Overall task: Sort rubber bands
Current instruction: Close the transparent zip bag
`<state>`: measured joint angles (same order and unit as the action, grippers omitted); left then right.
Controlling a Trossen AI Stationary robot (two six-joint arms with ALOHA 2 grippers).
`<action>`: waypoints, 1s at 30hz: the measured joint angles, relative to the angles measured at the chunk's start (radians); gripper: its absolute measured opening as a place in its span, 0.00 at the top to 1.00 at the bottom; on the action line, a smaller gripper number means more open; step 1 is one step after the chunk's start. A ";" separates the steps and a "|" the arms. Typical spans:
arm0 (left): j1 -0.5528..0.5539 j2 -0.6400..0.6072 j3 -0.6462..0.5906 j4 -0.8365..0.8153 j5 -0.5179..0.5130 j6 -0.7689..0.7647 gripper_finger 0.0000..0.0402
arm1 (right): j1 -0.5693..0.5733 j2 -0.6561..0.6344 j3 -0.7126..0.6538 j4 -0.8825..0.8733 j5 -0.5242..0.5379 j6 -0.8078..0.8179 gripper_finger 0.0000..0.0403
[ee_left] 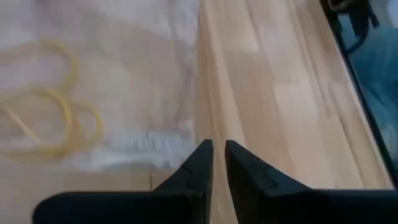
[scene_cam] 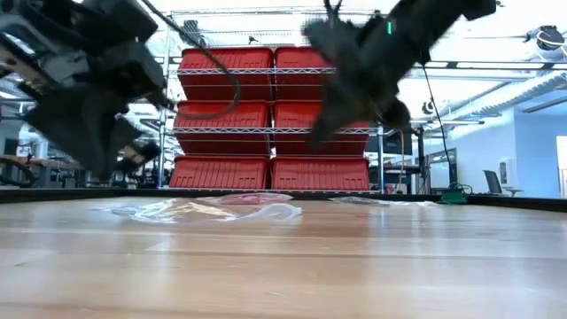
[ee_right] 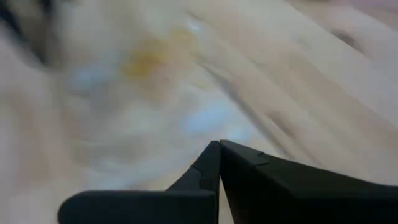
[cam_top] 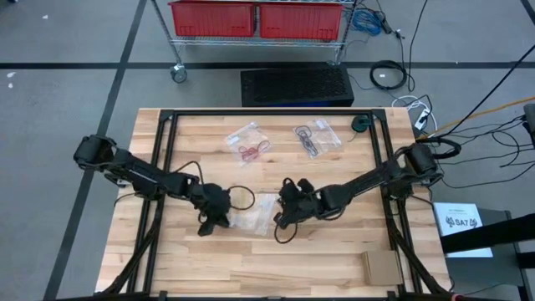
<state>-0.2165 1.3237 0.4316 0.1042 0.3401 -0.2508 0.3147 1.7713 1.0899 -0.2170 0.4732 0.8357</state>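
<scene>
Currently both arms hang over the centre of the wooden table (cam_top: 251, 259). Left gripper (ee_left: 216, 163) is almost pressed together, thin gap, nothing between the fingers, right at the edge of a clear bag (ee_left: 124, 81) holding yellow-tan rubber bands (ee_left: 46, 109). Right gripper (ee_right: 219, 160) has fingers closed tip to tip, nothing visible in them, above the same bag from the other side.

Where the rest sits: red bands (cam_top: 250, 151) in a bag (cam_top: 245, 140) toward the far side of the table, black bands (cam_top: 305, 140) on or in a second bag (cam_top: 322, 132) beside it. Both well apart from the grippers.

Risks, as I judge them:
- Bands are thin and lie flat under film; closing there likely grabs plastic, or bag and bands together, so the whole bag lifts.
- Two grippers near each other over one floppy bag: collision, or one drags it while the other reaches.
- Black cable loop (cam_top: 241, 196) hangs beside the left gripper and could snag the bag.
- Closed fingers pushed down would scrape the wood, not pick anything.

Surface: light wood planks, black frame rails along the sides, a brown card piece (cam_top: 381, 267) at the near right corner.

Room: grey floor, wire rack with red bins (scene_cam: 266, 115) behind the table, cables on the floor at the right, nobody in view.
</scene>
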 joint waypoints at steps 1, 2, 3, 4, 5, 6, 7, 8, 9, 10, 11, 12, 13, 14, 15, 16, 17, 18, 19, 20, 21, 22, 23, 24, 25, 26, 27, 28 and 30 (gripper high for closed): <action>-0.003 -0.010 0.000 0.017 -0.052 0.009 0.90 | 0.007 -0.003 0.001 0.050 -0.030 -0.012 1.00; -0.001 -0.023 0.000 0.026 -0.114 0.027 0.92 | 0.014 -0.001 0.001 0.101 -0.057 -0.019 1.00; 0.008 -0.036 0.000 0.034 -0.181 0.050 0.93 | 0.021 0.016 0.001 0.151 -0.077 -0.025 1.00; 0.018 -0.046 0.000 0.049 -0.245 0.073 0.95 | 0.028 0.041 0.002 0.205 -0.085 -0.026 1.00; 0.032 -0.053 0.001 0.065 -0.295 0.098 0.96 | 0.037 0.072 0.002 0.252 -0.091 -0.027 1.00; 0.051 -0.055 0.001 0.078 -0.322 0.122 0.97 | 0.046 0.110 0.002 0.287 -0.101 -0.021 1.00; 0.072 -0.054 0.001 0.095 -0.328 0.140 0.98 | 0.053 0.153 0.009 0.316 -0.122 -0.014 1.00; 0.095 -0.053 0.001 0.108 -0.327 0.154 0.99 | 0.060 0.194 0.026 0.323 -0.139 -0.013 1.00; 0.118 -0.047 0.001 0.110 -0.324 0.160 0.99 | 0.066 0.236 0.055 0.322 -0.150 -0.013 1.00; 0.141 -0.036 0.001 0.111 -0.321 0.165 0.99 | 0.074 0.273 0.092 0.325 -0.164 -0.017 1.00; 0.164 -0.023 0.002 0.102 -0.319 0.173 0.99 | 0.081 0.302 0.133 0.320 -0.178 -0.028 1.00; 0.185 -0.005 0.001 0.089 -0.319 0.179 0.99 | 0.087 0.332 0.181 0.300 -0.195 -0.041 1.00; 0.203 0.012 0.001 0.087 -0.318 0.180 0.99 | 0.092 0.361 0.233 0.275 -0.209 -0.054 1.00; 0.219 0.030 0.001 0.089 -0.313 0.180 0.99 | 0.097 0.386 0.284 0.225 -0.226 -0.063 1.00; 0.233 0.049 0.001 0.096 -0.296 0.179 0.99 | 0.099 0.413 0.333 0.154 -0.241 -0.066 1.00; 0.242 0.067 0.001 0.099 -0.274 0.180 0.99 | 0.099 0.439 0.384 0.080 -0.249 -0.070 1.00; 0.249 0.083 0.001 0.094 -0.249 0.178 0.99 | 0.098 0.457 0.427 0.010 -0.253 -0.072 1.00; 0.252 0.100 0.001 0.088 -0.225 0.175 0.99 | 0.097 0.472 0.469 -0.063 -0.254 -0.074 1.00; 0.251 0.113 0.001 0.085 -0.204 0.163 0.99 | 0.096 0.481 0.500 -0.132 -0.253 -0.071 1.00; 0.251 0.122 0.001 0.070 -0.182 0.154 0.99 | 0.093 0.489 0.530 -0.187 -0.255 -0.068 1.00; 0.247 0.129 0.001 0.058 -0.164 0.152 0.99 | 0.092 0.492 0.546 -0.231 -0.253 -0.062 1.00; 0.242 0.132 0.003 0.047 -0.148 0.146 0.99 | 0.091 0.491 0.559 -0.274 -0.246 -0.060 1.00; 0.234 0.134 0.004 0.036 -0.138 0.132 0.99 | 0.091 0.485 0.561 -0.312 -0.239 -0.061 1.00; 0.225 0.133 0.005 0.023 -0.134 0.121 0.99 | 0.088 0.476 0.561 -0.341 -0.233 -0.064 1.00; 0.215 0.129 0.005 0.013 -0.131 0.106 0.99 | 0.086 0.465 0.559 -0.379 -0.220 -0.069 1.00; 0.204 0.123 0.004 0.004 -0.122 0.098 0.99 | 0.085 0.454 0.556 -0.420 -0.205 -0.068 1.00; 0.192 0.118 0.003 0.000 -0.107 0.086 0.99 | 0.083 0.440 0.555 -0.470 -0.183 -0.067 1.00; 0.180 0.109 0.002 -0.002 -0.094 0.072 0.99 | 0.080 0.428 0.555 -0.518 -0.164 -0.059 1.00; 0.156 0.090 -0.001 -0.005 -0.082 0.045 0.99 | 0.076 0.396 0.556 -0.624 -0.141 -0.029 1.00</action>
<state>-0.0602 1.4139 0.4305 0.0995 0.2586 -0.2060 0.3910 2.1676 1.6459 -0.8409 0.3324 0.8065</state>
